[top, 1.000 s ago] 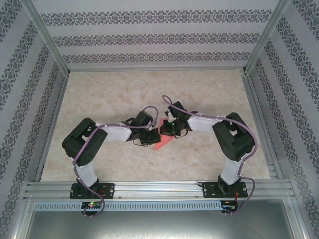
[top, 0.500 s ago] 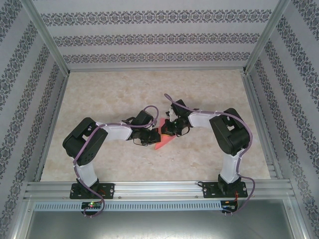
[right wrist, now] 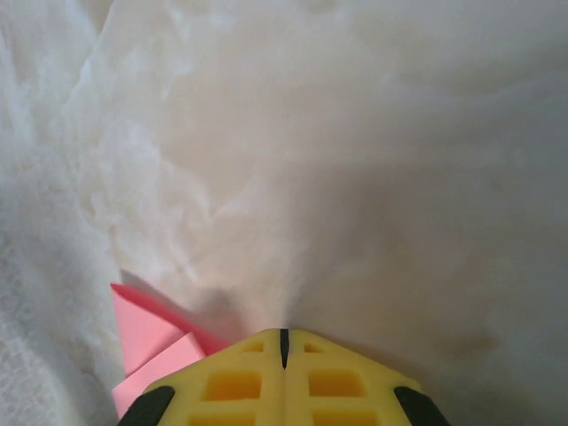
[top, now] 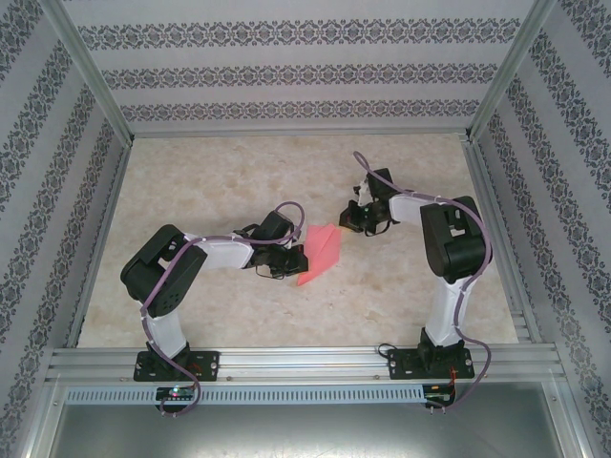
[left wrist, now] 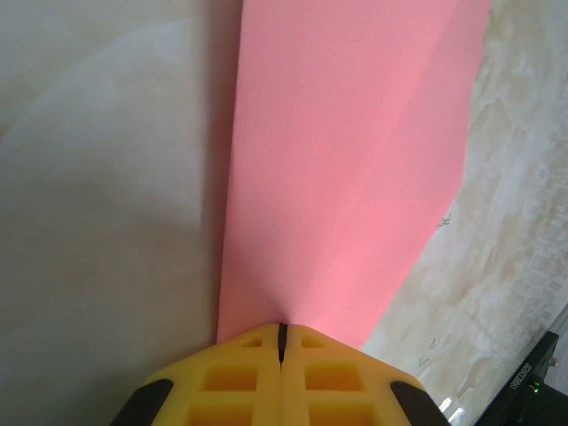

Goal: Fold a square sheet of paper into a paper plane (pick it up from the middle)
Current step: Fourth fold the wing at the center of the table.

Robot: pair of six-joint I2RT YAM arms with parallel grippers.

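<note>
the paper plane (top: 322, 250) is held near the middle of the table (top: 210, 172), gripped at one end by the left hand (top: 294, 260). its yellow fingers (left wrist: 231, 382) are pressed tight together on the pink folded paper. the right hand (top: 349, 218) is closed with nothing in it, near the plane's far tip, above bare table.
</note>
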